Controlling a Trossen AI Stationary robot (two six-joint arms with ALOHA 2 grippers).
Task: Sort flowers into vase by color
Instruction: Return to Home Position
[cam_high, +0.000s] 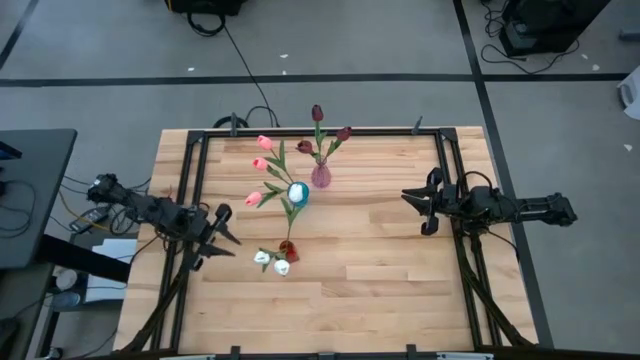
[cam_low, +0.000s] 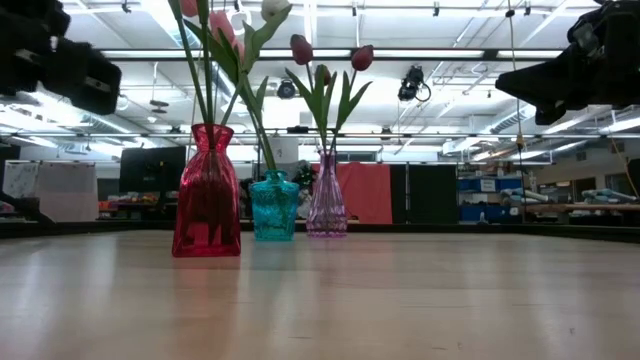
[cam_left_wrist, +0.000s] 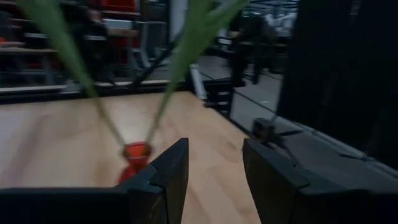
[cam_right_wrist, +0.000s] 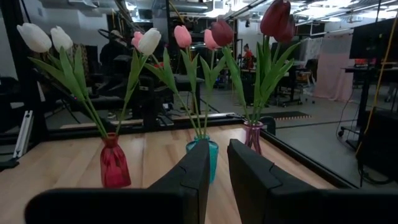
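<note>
Three vases stand in the middle of the table, each on its base. The red vase (cam_high: 288, 248) holds white flowers (cam_high: 272, 262). The teal vase (cam_high: 297, 192) holds pink flowers (cam_high: 262, 152). The purple vase (cam_high: 320, 177) holds maroon flowers (cam_high: 318, 113). My left gripper (cam_high: 226, 228) hovers level at the table's left, open and empty, pointing toward the red vase (cam_left_wrist: 135, 158). My right gripper (cam_high: 418, 210) hovers level at the table's right, facing all three vases. Its fingers (cam_right_wrist: 198, 168) stand a narrow gap apart with nothing between them.
Black frame rails (cam_high: 190, 200) run along the table's left, right (cam_high: 452, 250) and far sides, under both arms. Bare wood (cam_high: 380, 290) lies between the vases and the near edge. Cables and equipment lie on the floor beyond the table.
</note>
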